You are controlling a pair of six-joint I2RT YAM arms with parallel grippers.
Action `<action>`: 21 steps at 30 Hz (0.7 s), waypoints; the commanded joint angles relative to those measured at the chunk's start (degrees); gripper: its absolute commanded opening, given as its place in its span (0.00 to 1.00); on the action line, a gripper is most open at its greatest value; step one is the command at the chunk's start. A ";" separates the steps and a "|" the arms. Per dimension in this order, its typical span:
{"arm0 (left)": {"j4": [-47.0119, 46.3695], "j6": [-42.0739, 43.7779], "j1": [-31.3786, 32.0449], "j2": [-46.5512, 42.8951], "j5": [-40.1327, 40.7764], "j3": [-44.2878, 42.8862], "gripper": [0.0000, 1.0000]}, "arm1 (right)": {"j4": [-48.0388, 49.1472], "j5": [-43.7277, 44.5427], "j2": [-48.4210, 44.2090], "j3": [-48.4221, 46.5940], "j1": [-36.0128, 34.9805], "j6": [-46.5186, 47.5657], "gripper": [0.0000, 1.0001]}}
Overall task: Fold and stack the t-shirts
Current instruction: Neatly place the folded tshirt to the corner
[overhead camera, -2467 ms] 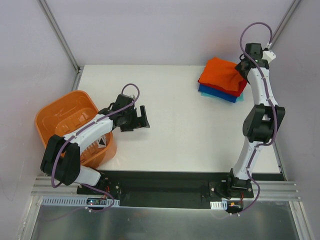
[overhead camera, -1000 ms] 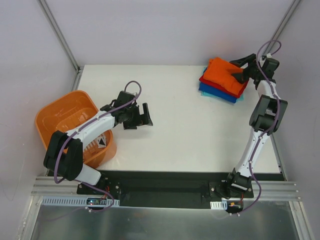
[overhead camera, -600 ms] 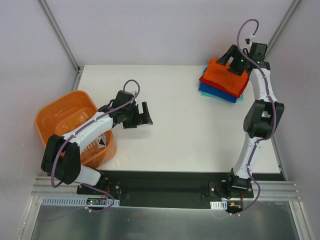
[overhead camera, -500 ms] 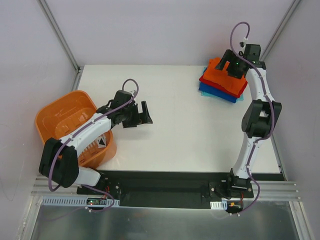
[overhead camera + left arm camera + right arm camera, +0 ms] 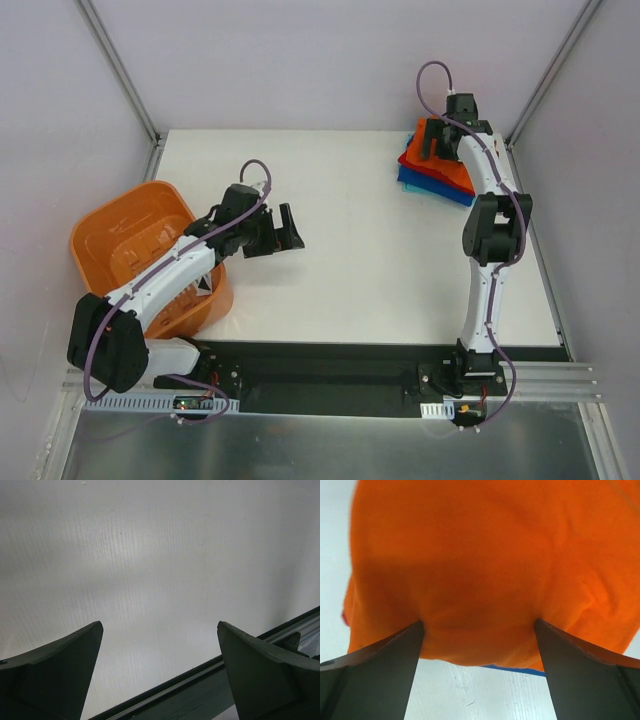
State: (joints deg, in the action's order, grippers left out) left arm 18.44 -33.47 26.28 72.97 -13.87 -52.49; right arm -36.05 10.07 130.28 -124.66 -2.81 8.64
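Observation:
A stack of folded t-shirts lies at the back right of the table, with the bright orange shirt (image 5: 420, 155) on top and red and blue (image 5: 432, 187) layers under it. My right gripper (image 5: 438, 143) hangs over the stack's far-left part, open. In the right wrist view the orange shirt (image 5: 485, 555) fills the upper frame. Both fingertips (image 5: 415, 630) hover above its near fold, spread wide, with a blue edge (image 5: 520, 668) peeking below. My left gripper (image 5: 290, 230) stands open over bare table left of centre, with nothing between its fingers (image 5: 65, 655).
An orange plastic slotted basket (image 5: 120, 240) sits at the table's left edge, with my left arm reaching over its right side. The black front rail (image 5: 190, 690) shows under the left gripper. Metal frame posts (image 5: 120, 70) rise at the back corners.
My right arm has swung from the right of the stack round to its far-left side, its open gripper now over the orange shirt. The left gripper has risen a little.

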 commanded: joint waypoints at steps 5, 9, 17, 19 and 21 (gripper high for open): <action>0.20 -0.54 0.35 -3.36 1.39 1.25 0.99 | -1.48 1.45 1.04 0.82 -0.18 1.55 0.97; 0.20 -0.36 0.35 -4.06 0.51 0.20 0.99 | -1.13 -1.09 -2.04 1.09 -0.44 2.34 0.97; 0.46 -0.80 1.49 -7.75 0.42 -1.21 0.99 | 2.99 -1.01 -26.41 13.27 -0.44 -0.55 0.97; 0.46 -2.02 2.80 -9.24 2.17 0.01 0.99 | 4.93 -1.97 -34.09 25.22 -0.44 -2.40 0.97; 0.46 -3.17 3.77 -10.47 3.49 1.68 0.99 | 8.01 -3.99 -45.60 39.14 -0.62 -5.38 0.97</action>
State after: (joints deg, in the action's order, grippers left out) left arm 18.83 -33.98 27.92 66.26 -12.82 -51.70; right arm -33.06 8.51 105.78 -102.15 -2.96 8.08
